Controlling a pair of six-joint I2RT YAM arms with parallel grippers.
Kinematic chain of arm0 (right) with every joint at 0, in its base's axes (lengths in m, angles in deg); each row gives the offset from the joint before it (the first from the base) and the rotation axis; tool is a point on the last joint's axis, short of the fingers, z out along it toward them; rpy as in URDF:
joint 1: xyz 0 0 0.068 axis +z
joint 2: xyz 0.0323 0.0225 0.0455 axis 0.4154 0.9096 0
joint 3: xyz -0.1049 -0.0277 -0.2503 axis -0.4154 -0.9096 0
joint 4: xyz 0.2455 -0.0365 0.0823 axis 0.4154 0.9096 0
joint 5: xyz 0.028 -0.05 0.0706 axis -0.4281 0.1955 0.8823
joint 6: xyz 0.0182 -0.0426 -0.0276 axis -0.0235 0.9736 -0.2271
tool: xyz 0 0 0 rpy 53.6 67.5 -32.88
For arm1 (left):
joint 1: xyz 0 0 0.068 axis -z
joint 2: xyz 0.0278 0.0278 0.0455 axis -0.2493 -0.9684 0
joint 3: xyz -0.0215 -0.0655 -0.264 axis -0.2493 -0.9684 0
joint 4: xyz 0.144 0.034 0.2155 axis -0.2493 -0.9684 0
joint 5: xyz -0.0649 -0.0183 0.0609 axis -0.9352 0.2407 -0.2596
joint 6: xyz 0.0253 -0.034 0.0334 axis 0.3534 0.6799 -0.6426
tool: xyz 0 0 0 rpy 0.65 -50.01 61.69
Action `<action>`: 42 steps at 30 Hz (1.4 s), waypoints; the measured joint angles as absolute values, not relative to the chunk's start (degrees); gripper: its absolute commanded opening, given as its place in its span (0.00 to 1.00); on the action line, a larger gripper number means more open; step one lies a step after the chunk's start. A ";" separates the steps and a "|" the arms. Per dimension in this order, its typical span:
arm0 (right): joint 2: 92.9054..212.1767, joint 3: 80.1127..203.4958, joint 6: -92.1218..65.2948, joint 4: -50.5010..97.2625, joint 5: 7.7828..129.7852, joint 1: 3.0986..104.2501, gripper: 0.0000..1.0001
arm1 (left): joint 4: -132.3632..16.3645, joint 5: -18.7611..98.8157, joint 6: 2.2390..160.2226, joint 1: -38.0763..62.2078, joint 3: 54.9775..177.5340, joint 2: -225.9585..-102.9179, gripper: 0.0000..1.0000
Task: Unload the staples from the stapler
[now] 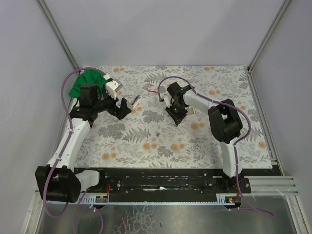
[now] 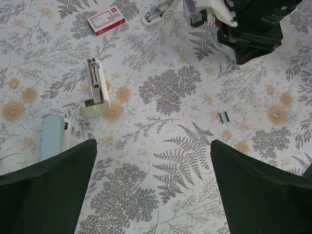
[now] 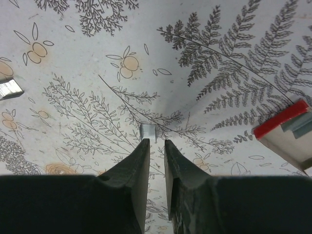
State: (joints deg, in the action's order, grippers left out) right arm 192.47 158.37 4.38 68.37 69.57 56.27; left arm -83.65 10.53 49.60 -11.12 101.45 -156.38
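Observation:
A tiny silvery strip of staples [image 3: 147, 132] lies on the floral cloth, right at the tip of my right gripper [image 3: 156, 141]. Its fingers stand a narrow gap apart with only cloth between them. From above, that gripper [image 1: 175, 119] points down at the middle of the table. Another small dark strip of staples [image 2: 224, 116] lies loose on the cloth [image 1: 158, 132]. A white stapler [image 2: 95, 87] lies open, its metal channel facing up, to the left. My left gripper [image 2: 153, 144] hovers wide open over bare cloth, well short of the stapler, holding nothing [image 1: 126, 105].
A pale blue stapler [image 2: 53, 139] lies beside my left finger. A red-and-white staple box [image 2: 106, 22] sits at the back [image 1: 152, 88], and another white stapler [image 2: 158, 12] lies by the right arm. A green cloth [image 1: 85, 83] sits back left. A red-edged white thing [image 3: 285, 129] is close on the right.

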 measured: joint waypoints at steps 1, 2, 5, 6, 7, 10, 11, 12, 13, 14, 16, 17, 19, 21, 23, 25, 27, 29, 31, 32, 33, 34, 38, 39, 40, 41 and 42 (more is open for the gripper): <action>192.71 158.35 4.38 68.39 69.85 56.38 0.25 | -83.65 10.53 49.60 -11.12 101.45 -156.38 1.00; 192.97 158.35 4.38 68.39 69.94 56.49 0.25 | -83.65 10.53 49.62 -11.12 101.45 -156.38 1.00; 193.50 158.35 4.36 68.41 70.49 56.64 0.24 | -83.65 10.53 49.62 -11.12 101.45 -156.38 1.00; 193.59 158.35 4.36 68.41 70.77 56.64 0.24 | -83.65 10.53 49.64 -11.12 101.45 -156.38 1.00; 193.59 158.35 4.36 68.41 70.90 56.64 0.24 | -83.65 10.53 49.64 -11.12 101.45 -156.41 1.00; 193.59 158.37 4.36 68.41 71.12 56.67 0.23 | -83.65 10.51 49.66 -11.12 101.45 -156.60 1.00; 193.61 158.37 4.34 68.41 71.12 56.69 0.22 | -83.65 10.51 49.68 -11.12 101.45 -156.69 1.00; 193.61 158.37 4.36 68.39 71.10 56.69 0.22 | -83.65 10.51 49.68 -11.12 101.45 -156.76 1.00; 193.61 158.37 4.34 68.39 71.10 56.71 0.21 | -83.65 10.49 49.68 -11.12 101.45 -156.80 1.00; 193.65 158.37 4.36 68.39 71.10 56.71 0.21 | -83.65 10.49 49.68 -11.12 101.45 -156.80 1.00; 193.85 158.42 4.34 68.41 71.12 56.71 0.20 | -83.65 10.44 49.68 -11.12 101.45 -156.80 1.00; 193.96 158.55 4.34 68.52 71.12 56.71 0.20 | -83.65 10.33 49.68 -11.12 101.45 -156.80 1.00; 194.09 158.72 4.34 68.63 71.10 56.73 0.20 | -83.65 10.20 49.71 -11.12 101.45 -156.80 1.00; 194.11 158.81 4.36 68.72 71.08 56.75 0.20 | -83.65 10.14 49.68 -11.12 101.45 -156.80 1.00; 194.11 158.81 4.36 68.72 71.03 56.75 0.18 | -83.65 10.12 49.71 -11.12 101.45 -156.82 1.00; 194.15 158.85 4.38 68.78 70.86 56.78 0.13 | -83.65 10.12 49.71 -11.12 101.45 -156.82 1.00; 194.57 158.90 4.41 68.81 70.66 56.82 0.03 | -83.65 10.12 49.73 -11.12 101.45 -156.82 1.00; 195.16 159.53 4.52 69.29 70.27 56.82 0.00 | -83.65 10.09 49.73 -11.12 101.45 -156.84 1.00; 195.38 159.93 4.54 69.40 69.98 56.84 0.00 | -83.65 10.09 49.75 -11.12 101.45 -156.89 1.00; 195.38 159.95 4.54 69.44 69.81 56.86 0.00 | -83.65 10.12 49.75 -11.12 101.45 -156.91 1.00; 195.38 159.95 4.54 69.44 69.72 56.88 0.00 | -83.65 10.09 49.75 -11.12 101.45 -156.91 1.00; 195.38 159.97 4.54 69.44 69.70 56.91 0.00 | -83.65 10.12 49.75 -11.12 101.45 -156.91 1.00; 195.38 159.97 4.54 69.44 69.68 56.91 0.00 | -83.65 10.09 49.75 -11.12 101.45 -156.91 1.00; 195.38 159.97 4.54 69.42 69.68 56.91 0.00 | -83.63 10.09 49.75 -11.12 101.45 -156.91 1.00; 195.38 159.97 4.52 69.40 69.70 56.93 0.00 | -83.65 10.09 49.75 -11.12 101.45 -156.91 1.00; 195.38 159.97 4.54 69.31 69.74 56.93 0.00 | -83.65 10.09 49.77 -11.12 101.45 -156.91 1.00; 195.33 159.97 4.54 69.18 69.79 56.91 0.00 | -83.65 10.09 49.77 -11.12 101.45 -156.91 1.00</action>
State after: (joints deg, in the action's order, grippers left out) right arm 195.33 159.97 4.54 69.18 69.79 56.91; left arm -83.65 10.09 49.77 -11.12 101.45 -156.91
